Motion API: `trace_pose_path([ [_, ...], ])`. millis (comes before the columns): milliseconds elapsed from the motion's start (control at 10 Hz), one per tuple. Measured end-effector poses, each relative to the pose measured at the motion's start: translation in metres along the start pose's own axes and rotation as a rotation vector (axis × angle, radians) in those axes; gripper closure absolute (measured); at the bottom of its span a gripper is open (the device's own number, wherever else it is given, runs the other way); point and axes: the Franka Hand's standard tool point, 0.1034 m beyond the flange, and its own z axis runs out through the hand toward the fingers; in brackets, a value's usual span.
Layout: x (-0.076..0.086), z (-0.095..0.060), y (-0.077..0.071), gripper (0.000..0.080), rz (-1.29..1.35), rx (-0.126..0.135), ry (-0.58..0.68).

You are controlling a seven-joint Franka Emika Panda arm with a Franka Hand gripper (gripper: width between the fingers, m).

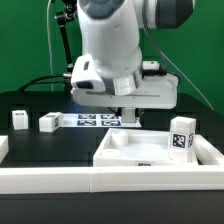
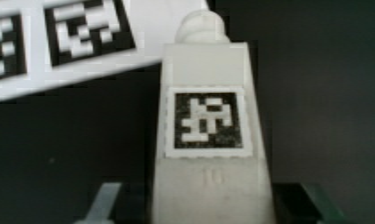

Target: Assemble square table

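A long white plastic border rail [image 1: 50, 180], smooth and matte, spans the foreground. Just behind it, towards the exterior view's right, the large white square plastic tray-like top [image 1: 130, 146] lies flat on the black desk [image 1: 60, 145], its raised rim enclosing a shallow recess. A tagged white upright block [image 1: 181, 135] rises at its near right corner. Towards the exterior view's left, two small white blocky leg posts [image 1: 19, 119] [image 1: 48, 122] stand well apart from the top. Between them and the arm lies the thin flat marker board [image 1: 95, 120], printed with black-and-white square tags. The hand [image 1: 128, 116] hangs low over the desk just beside this board. In the wrist view the hand [image 2: 202, 200] is partly closed, its dark fingers [image 2: 107, 203] pinching a white rectangular plastic leg post [image 2: 205, 120] from both sides. This post has flat faces, a rounded stub at its far end and one square tag on the upper face, and its far end reaches the edge of the marker board [image 2: 59, 40].
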Motion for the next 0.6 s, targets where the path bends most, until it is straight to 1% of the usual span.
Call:
trace_pose_path([
  [100,-0.005,-0.009,0.002,0.0509,-0.001,0.011,0.048],
  [200,-0.004,-0.029,-0.001,0.0509,-0.009,0.030,0.135],
  [300,-0.008,-0.041,-0.002,0.0509,-0.012,0.043,0.162],
  [400,-0.003,-0.056,-0.004,0.0509,-0.015,0.054,0.222],
  [500,0.000,-0.077,-0.007,0.0509,-0.019,0.071,0.278],
  [600,0.006,-0.083,-0.007,0.0509,-0.019,0.073,0.367],
])
